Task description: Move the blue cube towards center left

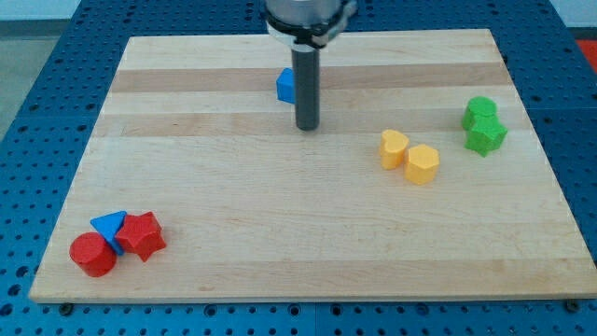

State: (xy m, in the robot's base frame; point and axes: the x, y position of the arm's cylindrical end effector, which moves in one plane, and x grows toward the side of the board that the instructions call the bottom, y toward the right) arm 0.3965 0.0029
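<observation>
The blue cube [285, 85] sits near the view's top centre of the wooden board [233, 187], partly hidden behind my rod. My tip [307, 127] rests on the board just to the right of and below the cube, close to it; I cannot tell whether they touch.
Two yellow blocks [395, 147] [422, 163] lie right of centre. Two green blocks [480, 110] [486, 135] sit at the right. At the bottom left are a blue triangular block [109, 224], a red cylinder [92, 254] and a red star-like block [142, 234].
</observation>
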